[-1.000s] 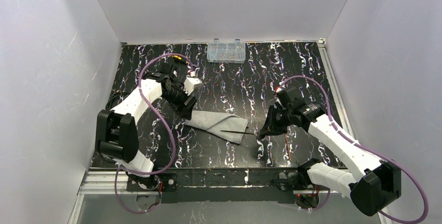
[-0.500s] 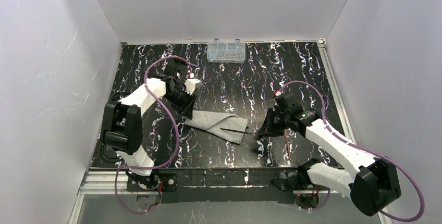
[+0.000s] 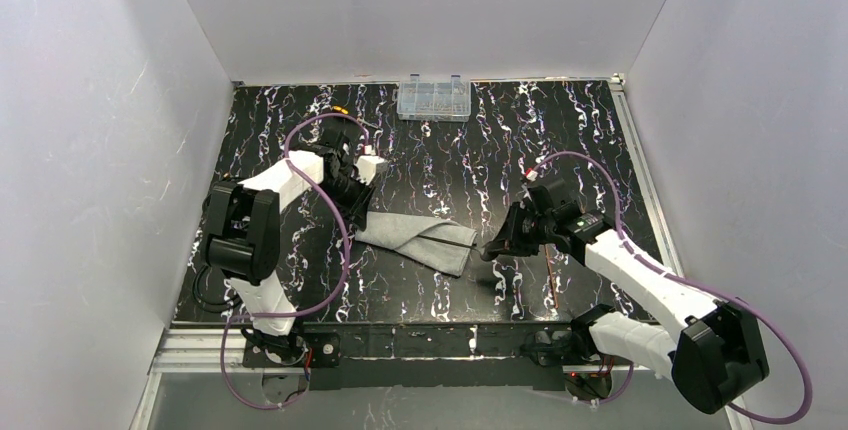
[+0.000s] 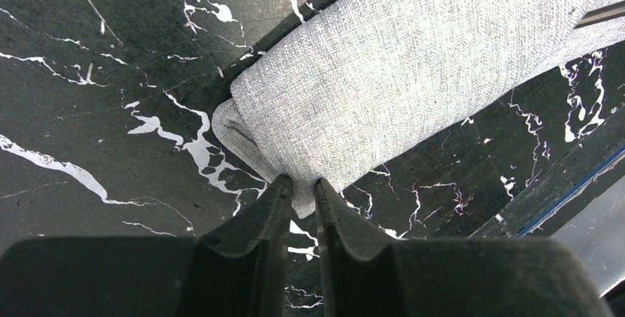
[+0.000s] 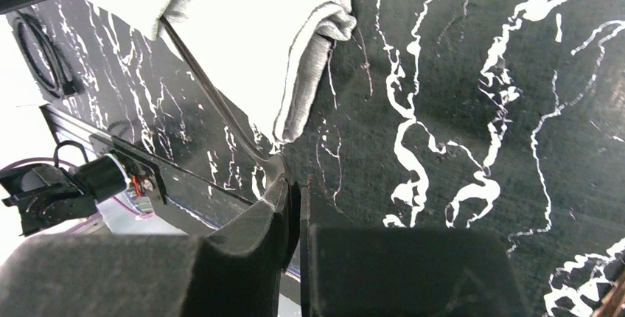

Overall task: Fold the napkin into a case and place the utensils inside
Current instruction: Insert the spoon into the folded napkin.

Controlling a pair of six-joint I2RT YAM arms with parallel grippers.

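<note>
Folded grey napkin [image 3: 400,230]; thin utensil [image 5: 214,96] on it

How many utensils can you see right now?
2: one utensil in the right gripper, lying across the napkin; another utensil on the table beside that arm. More may be hidden.

The overhead camera looks down from behind the arms on the whole bench [image 3: 560,140], with the arm bases at 6 o'clock. Each wrist camera sits close behind its own fingers, low over the bench: left hand [image 4: 301,184], right hand [image 5: 295,186]. All three views share the folded napkin [image 3: 400,232] and the utensil [image 3: 447,241].
</note>
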